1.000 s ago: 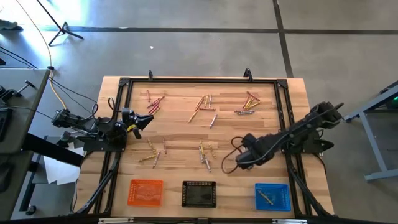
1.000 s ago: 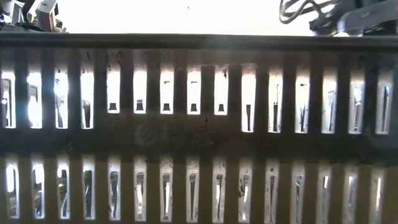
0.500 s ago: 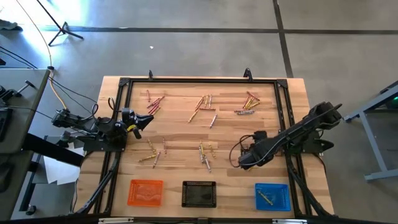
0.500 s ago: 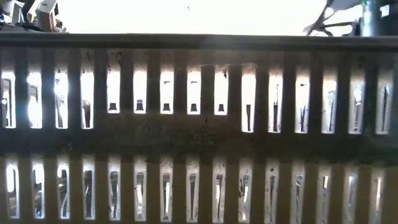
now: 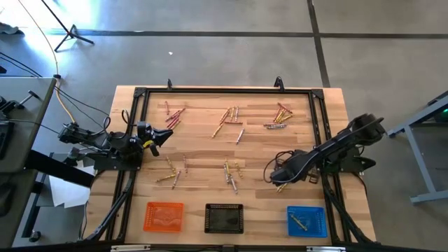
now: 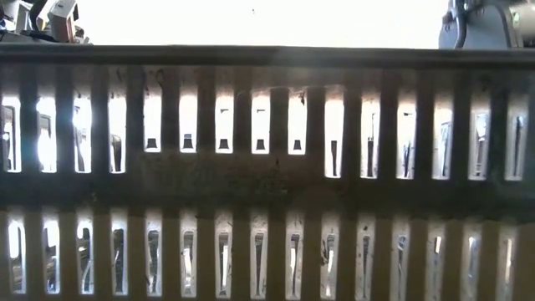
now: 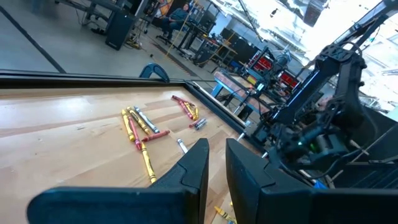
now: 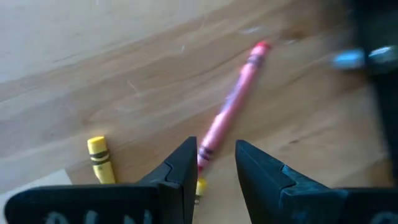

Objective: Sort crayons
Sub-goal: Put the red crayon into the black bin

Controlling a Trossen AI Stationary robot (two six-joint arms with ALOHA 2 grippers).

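The right gripper (image 8: 214,168), at 4 o'clock on the table (image 5: 210,150), is part open over a pink crayon (image 8: 231,106), while the left gripper (image 7: 216,165) waits at 9 o'clock, slightly spread

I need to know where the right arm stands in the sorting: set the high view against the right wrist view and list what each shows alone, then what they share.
Only the high view shows the orange tray, the black tray, the blue tray with crayons in it, the scattered crayon clusters and the left gripper waiting at the table's left edge. Only the right wrist view shows the pink crayon running into the gap between the fingers. Both show the right gripper low over the wooden table.
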